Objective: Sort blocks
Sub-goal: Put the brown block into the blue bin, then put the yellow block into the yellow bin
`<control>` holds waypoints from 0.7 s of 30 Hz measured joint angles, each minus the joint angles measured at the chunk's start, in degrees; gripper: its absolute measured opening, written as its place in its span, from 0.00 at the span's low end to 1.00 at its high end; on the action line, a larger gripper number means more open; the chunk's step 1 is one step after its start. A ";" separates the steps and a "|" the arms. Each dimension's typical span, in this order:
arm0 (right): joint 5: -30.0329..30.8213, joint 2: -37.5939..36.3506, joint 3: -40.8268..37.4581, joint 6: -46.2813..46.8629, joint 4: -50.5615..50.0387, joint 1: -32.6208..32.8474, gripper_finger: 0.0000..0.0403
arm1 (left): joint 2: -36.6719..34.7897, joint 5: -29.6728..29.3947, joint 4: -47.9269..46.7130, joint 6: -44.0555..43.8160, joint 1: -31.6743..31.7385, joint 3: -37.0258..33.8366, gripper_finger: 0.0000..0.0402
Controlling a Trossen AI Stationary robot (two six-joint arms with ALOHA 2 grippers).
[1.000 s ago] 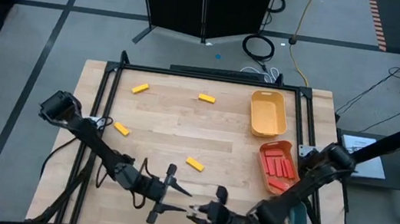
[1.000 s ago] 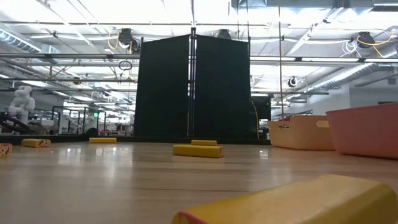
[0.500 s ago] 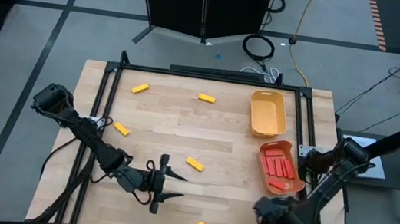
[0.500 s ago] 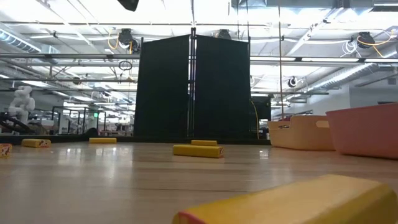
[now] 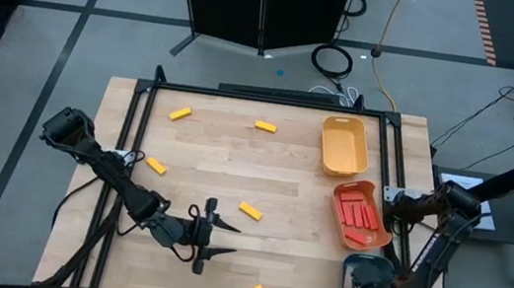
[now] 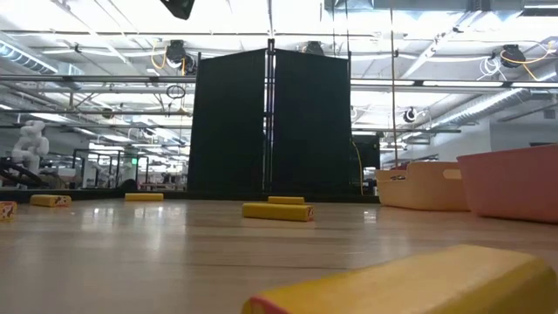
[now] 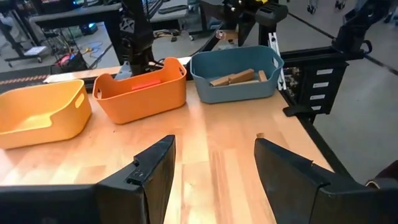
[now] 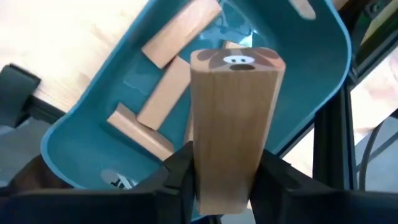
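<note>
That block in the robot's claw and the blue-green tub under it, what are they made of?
The tan block looks like plain, unpainted wood: faint lengthwise grain, a matte face, and a small printed picture on its end. The right end effector holds it. The teal tray is probably moulded plastic: smooth, slightly glossy walls with rounded corners.

Bright overhead ceiling lights glare in the low view, whose nearest yellow block point(image 6: 410, 281) is blurred.

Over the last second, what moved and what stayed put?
The right gripper, clamped on a tan block, swung from the table's front middle to above the teal tray. The left gripper, open and empty, backed off slightly. The yellow blocks haven't moved.
</note>
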 joint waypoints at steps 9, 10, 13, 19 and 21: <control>-0.23 0.02 0.00 4.96 0.92 0.97 0.41 | 0.00 0.30 0.12 -2.20 -0.94 0.00 0.54; -0.23 0.04 0.00 4.96 0.92 0.97 0.43 | 0.00 0.33 0.12 -2.85 -0.97 0.00 0.54; -4.27 0.04 0.00 3.85 1.56 0.96 0.47 | 0.00 0.32 -0.38 -4.58 -1.35 0.00 0.54; -8.23 0.04 -0.04 10.47 12.15 2.27 0.50 | -1.53 1.17 -11.54 -11.87 -3.25 -0.02 0.54; 0.67 0.04 -0.04 11.49 16.55 3.36 0.49 | -2.22 1.63 -17.76 -16.39 -3.28 0.00 0.54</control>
